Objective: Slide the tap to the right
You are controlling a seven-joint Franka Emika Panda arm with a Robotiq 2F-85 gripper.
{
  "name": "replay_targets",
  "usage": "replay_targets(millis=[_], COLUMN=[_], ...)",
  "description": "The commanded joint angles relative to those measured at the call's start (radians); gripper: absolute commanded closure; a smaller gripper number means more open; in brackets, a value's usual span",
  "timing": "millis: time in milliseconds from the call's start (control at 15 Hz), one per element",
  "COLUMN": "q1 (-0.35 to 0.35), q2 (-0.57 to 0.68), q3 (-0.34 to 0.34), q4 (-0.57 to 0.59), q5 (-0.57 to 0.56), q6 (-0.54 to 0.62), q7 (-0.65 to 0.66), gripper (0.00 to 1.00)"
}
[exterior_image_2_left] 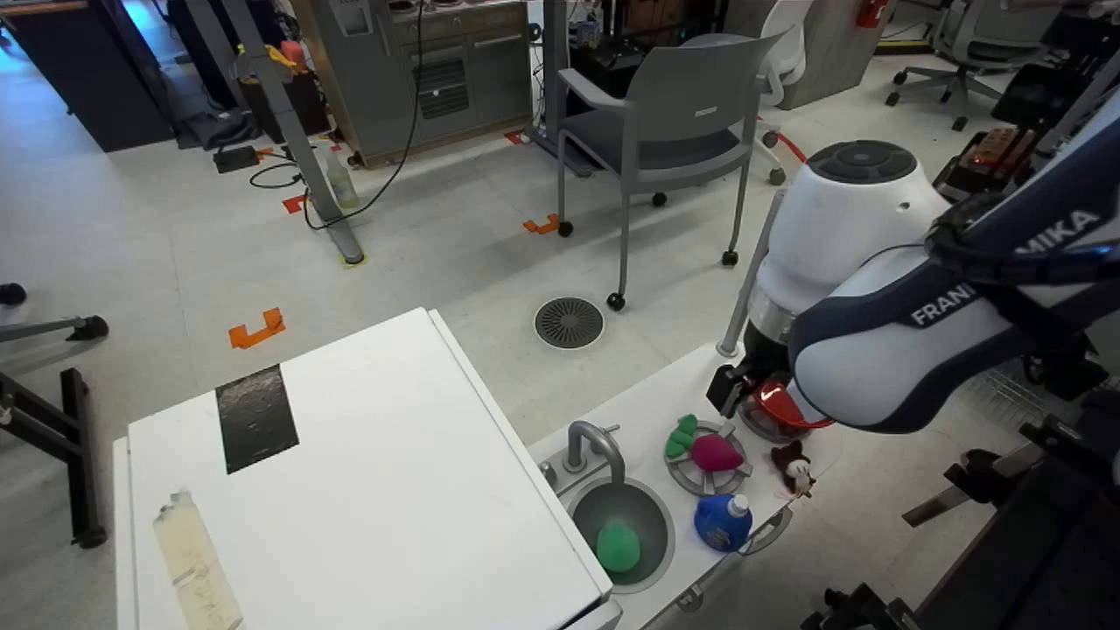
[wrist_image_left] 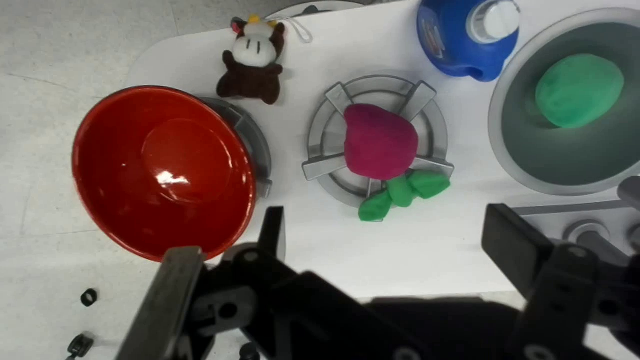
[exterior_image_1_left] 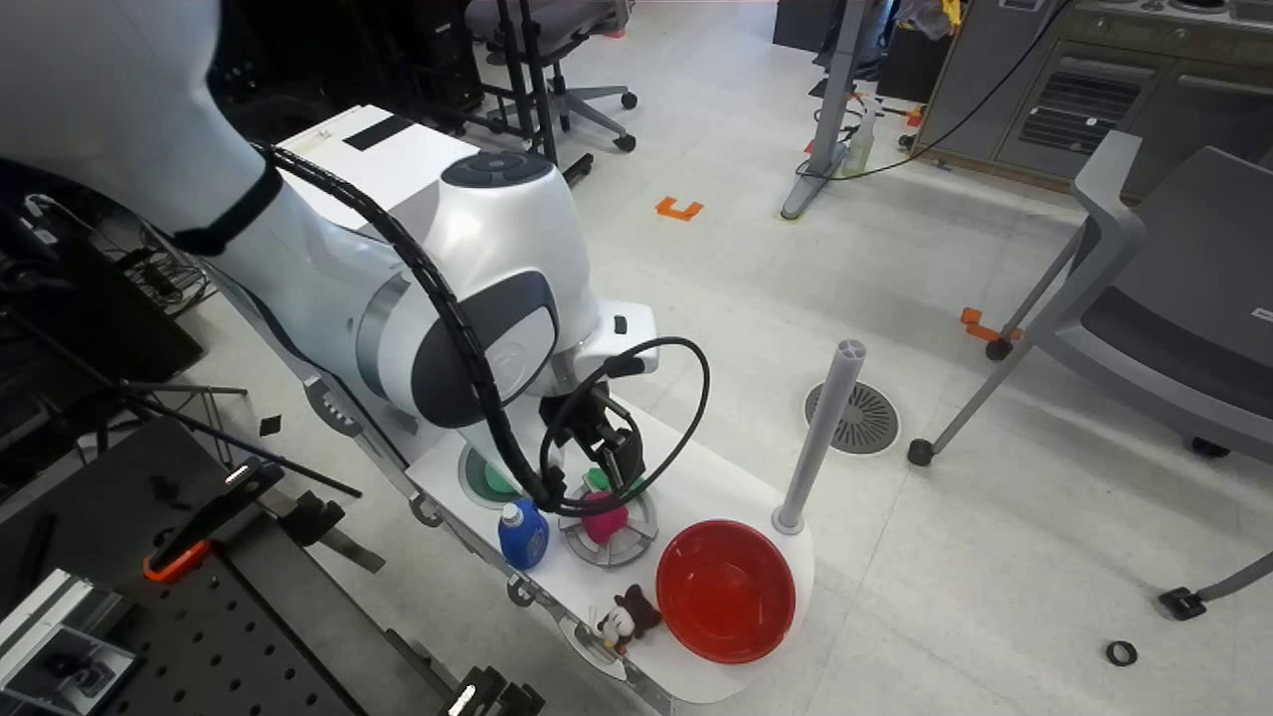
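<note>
The tap [exterior_image_2_left: 608, 444] is a silver-grey curved spout on a light grey base behind the round sink, with its spout over the bowl of the sink. In the wrist view only part of its grey base [wrist_image_left: 542, 210] and a knob show at the right edge, partly behind a finger. The arm hides the tap in an exterior view. My gripper is open and empty, fingers wide apart in the wrist view [wrist_image_left: 387, 235]. It hangs above the white counter between the red bowl and the tap, and also shows in both exterior views [exterior_image_1_left: 622, 462] [exterior_image_2_left: 728, 391].
The sink [exterior_image_2_left: 669, 535] holds a green lump. A pink and green plush [wrist_image_left: 381, 142] lies on a grey burner ring. A blue bottle [exterior_image_1_left: 523, 534], a plush cow [exterior_image_1_left: 631, 617], the red bowl [exterior_image_1_left: 726, 592] and a grey post [exterior_image_1_left: 820, 438] stand around. A white box [exterior_image_2_left: 367, 490] adjoins the sink.
</note>
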Motion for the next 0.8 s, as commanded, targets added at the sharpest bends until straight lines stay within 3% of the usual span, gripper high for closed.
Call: replay_targets(millis=[0, 133, 467, 733], q1=[0.015, 0.028, 0.119, 0.220], q2=[0.044, 0.064, 0.131, 0.231], q3=[0.049, 0.083, 0.091, 0.047], q4=[0.086, 0.109, 0.188, 0.277], q5=[0.068, 0.101, 0.114, 0.097], q6=[-0.043, -0.026, -0.017, 0.056], q7=[0.016, 0.026, 0.069, 0.113], gripper=[0.00, 0.00, 0.00, 0.00])
